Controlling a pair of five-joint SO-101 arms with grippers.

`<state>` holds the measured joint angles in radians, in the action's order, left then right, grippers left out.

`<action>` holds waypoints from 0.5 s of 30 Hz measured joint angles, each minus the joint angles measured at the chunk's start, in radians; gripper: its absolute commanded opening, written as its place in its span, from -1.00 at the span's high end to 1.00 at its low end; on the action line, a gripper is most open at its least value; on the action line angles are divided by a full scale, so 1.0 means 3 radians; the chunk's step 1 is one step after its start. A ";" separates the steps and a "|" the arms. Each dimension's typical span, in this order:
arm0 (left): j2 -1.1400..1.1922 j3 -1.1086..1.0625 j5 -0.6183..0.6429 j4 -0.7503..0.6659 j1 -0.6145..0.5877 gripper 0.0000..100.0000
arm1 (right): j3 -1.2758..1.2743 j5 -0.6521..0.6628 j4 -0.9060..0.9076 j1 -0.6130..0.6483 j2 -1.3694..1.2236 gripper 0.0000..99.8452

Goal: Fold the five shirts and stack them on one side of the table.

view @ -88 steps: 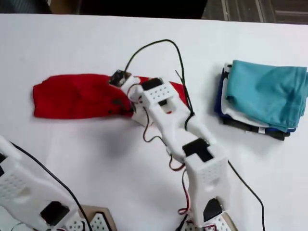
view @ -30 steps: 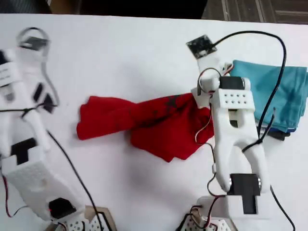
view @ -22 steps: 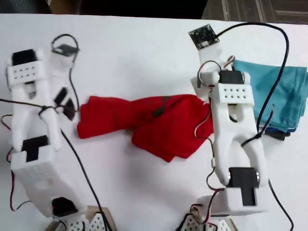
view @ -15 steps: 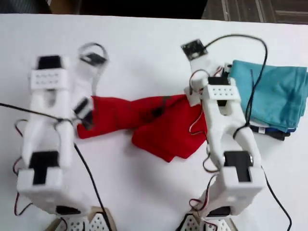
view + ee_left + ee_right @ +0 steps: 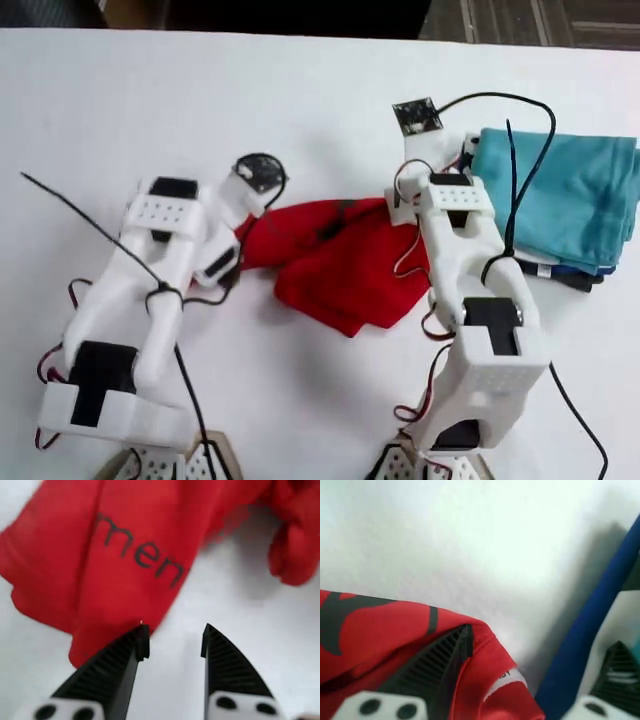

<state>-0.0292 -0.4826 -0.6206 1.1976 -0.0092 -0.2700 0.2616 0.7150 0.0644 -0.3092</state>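
Observation:
A crumpled red shirt with dark print lies mid-table. My left gripper is at its left end. In the left wrist view that gripper is open, with one fingertip at the edge of the red shirt and bare table between the fingers. My right gripper is at the shirt's right end, beside the stack of folded shirts, which has a teal one on top. In the right wrist view it stands wide open, with one finger over the red shirt and the other near a blue shirt edge.
The white table reaches far back and to the left. Black cables loop over the right arm and the stack. The arm bases stand at the near edge.
The red shirt has been dragged right, toward the stack, and has bunched up. The left arm has swung in from the far left to the shirt's left end.

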 measured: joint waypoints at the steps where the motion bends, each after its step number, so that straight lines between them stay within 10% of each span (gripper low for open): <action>1: 0.0000 -0.0072 -0.0010 -0.0164 0.0000 0.61 | 0.0000 0.0000 -0.0010 0.0000 -0.0005 0.20; 8: 0.0430 -0.0072 -0.0235 -0.0767 -0.0138 0.98 | 0.0000 0.0000 -0.0010 0.0000 -0.0010 0.20; 15: 0.0685 0.1054 0.0072 -0.0373 -0.0271 0.95 | 0.0000 0.0000 -0.0046 0.0000 -0.0010 0.20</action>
<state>0.1765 -0.1665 -0.5992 1.0856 -0.0905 -0.2700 0.2616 0.7012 0.0644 -0.3122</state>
